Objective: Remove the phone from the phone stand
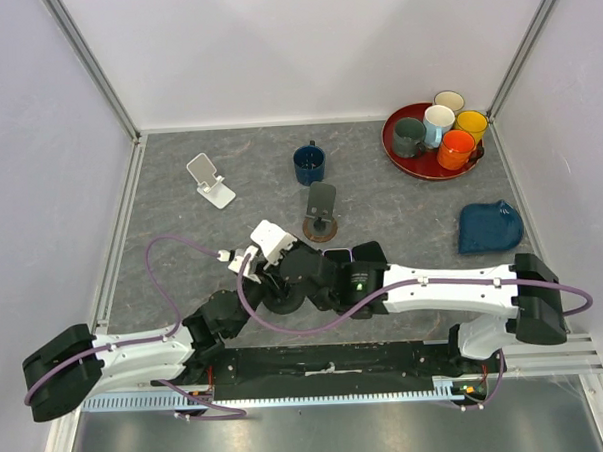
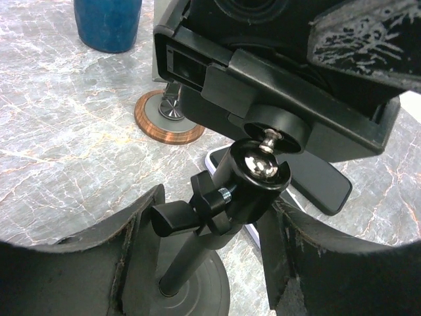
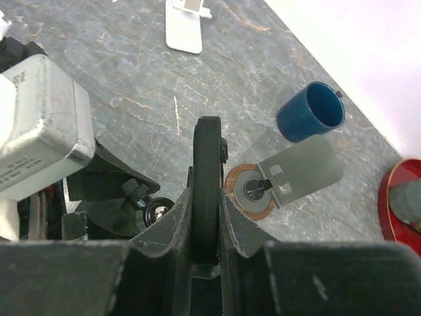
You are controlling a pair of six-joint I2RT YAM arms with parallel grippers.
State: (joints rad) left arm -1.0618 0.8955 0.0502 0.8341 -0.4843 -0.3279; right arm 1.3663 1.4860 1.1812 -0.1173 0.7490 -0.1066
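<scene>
The black phone stand (image 2: 191,243), a round base, a pole and a ball head, stands at table centre (image 1: 282,299). Its clamp (image 2: 276,99) carries the black phone (image 3: 208,164), seen edge-on in the right wrist view. My right gripper (image 3: 208,197) is shut on the phone's two faces, above the stand (image 1: 318,270). My left gripper (image 2: 217,201) is open, with a finger on each side of the pole and ball head and gaps showing; it also shows in the top view (image 1: 274,282). The phone's screen is hidden.
A silver stand on a copper-rimmed base (image 1: 321,213) is just behind. A white stand (image 1: 210,180) is at the back left, a blue mug (image 1: 310,164) at the back centre. A red tray (image 1: 411,166) of cups and a blue cloth (image 1: 490,228) are on the right. A flat dark slab with a white edge (image 2: 316,181) lies beside the stand.
</scene>
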